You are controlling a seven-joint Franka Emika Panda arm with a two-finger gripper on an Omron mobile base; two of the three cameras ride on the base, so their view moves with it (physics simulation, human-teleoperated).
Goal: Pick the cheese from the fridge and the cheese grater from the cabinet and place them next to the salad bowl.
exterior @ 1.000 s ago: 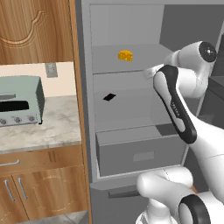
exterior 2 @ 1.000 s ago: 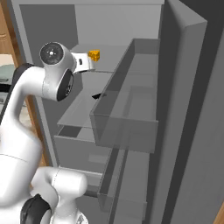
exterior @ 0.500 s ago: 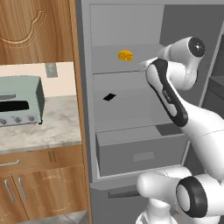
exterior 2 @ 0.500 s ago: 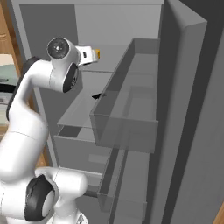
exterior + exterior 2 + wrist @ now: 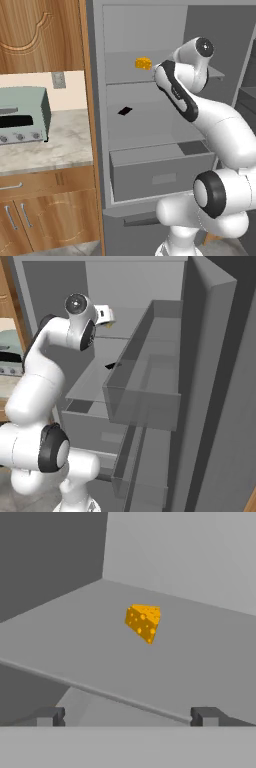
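Inside the open fridge (image 5: 150, 35), the cheese (image 5: 143, 622) rests on the upper shelf (image 5: 75, 647), straight ahead of the empty, wide-open hand (image 5: 127, 716) and beyond the shelf's near edge, with bare shelf all around it and the side wall well to the left.

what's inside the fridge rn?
Cheese alone on the upper shelf, a small dark thing on the shelf below, then a drawer; what the drawer holds is hidden.
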